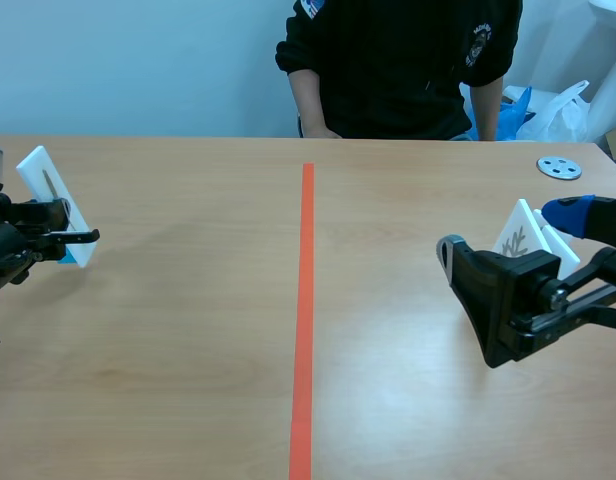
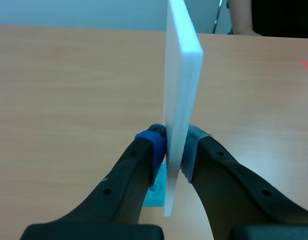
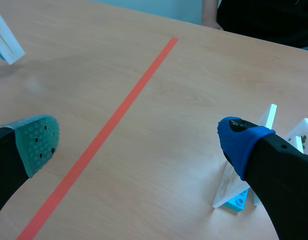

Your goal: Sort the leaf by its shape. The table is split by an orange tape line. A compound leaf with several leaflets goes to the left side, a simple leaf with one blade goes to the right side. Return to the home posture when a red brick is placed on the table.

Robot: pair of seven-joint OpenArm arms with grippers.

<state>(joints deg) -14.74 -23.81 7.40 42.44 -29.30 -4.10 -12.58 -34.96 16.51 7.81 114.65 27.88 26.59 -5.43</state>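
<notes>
Jaws of left gripper (image 2: 175, 145) pinching white flat plastic card (image 2: 181, 75), jaws of right gripper (image 3: 139, 142) spread, white leaf-printed cards (image 1: 515, 238) beside its blue-padded finger.

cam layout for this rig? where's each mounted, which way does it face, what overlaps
Scene: between the arms, facing the person across the table; left gripper and right arm show at the sides.
Left wrist: on the left arm, looking past its fingers shut on a white card.
Right wrist: on the right arm, facing the orange tape line between the right gripper's open fingers.
Shared: scene and right wrist both show tape and card.
</notes>
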